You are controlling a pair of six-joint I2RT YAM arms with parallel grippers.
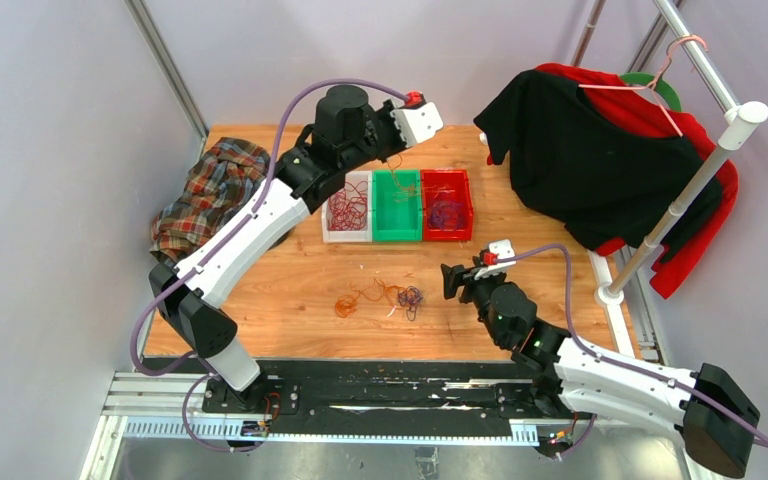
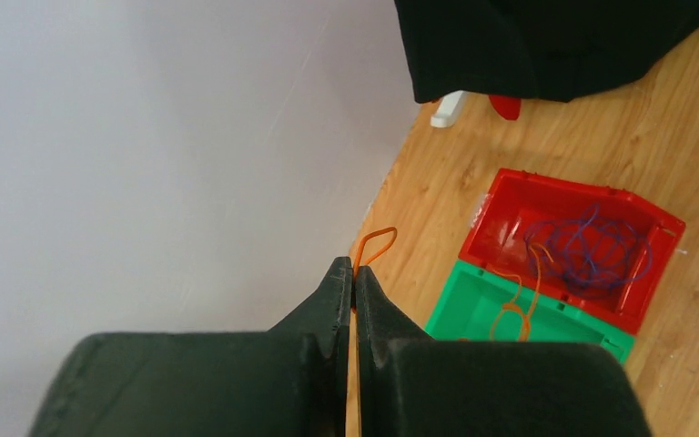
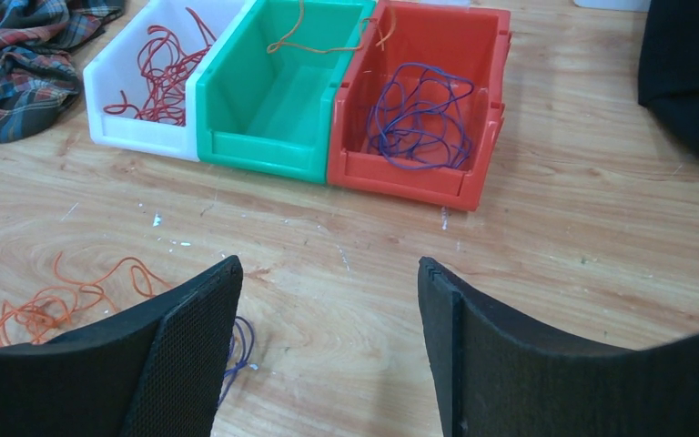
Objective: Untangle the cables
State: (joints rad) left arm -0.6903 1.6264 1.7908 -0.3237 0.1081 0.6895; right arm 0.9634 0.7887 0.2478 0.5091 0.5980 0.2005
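- This is a robot lab, laid out as a closed test cell rather than a home or a shop.
- Two robot arms, the left arm (image 1: 250, 225) and the right arm (image 1: 600, 375), are bolted to a black base plate (image 1: 380, 385). It sits on a metal rail (image 1: 150, 405) at the near edge of a wooden table (image 1: 300, 300).
- Bare pale walls (image 1: 50, 150) and metal posts (image 1: 165, 65) box the table in.
- A white bin (image 1: 346, 238), a green bin (image 1: 397, 238) and a red bin (image 1: 447, 237) stand touching in a row, each holding thin cables (image 1: 348, 205).
- A plaid cloth (image 1: 210, 195) lies on the table's far left corner.
- A black shirt (image 1: 570, 150) hangs from a white clothes rack (image 1: 680, 195) on the right.
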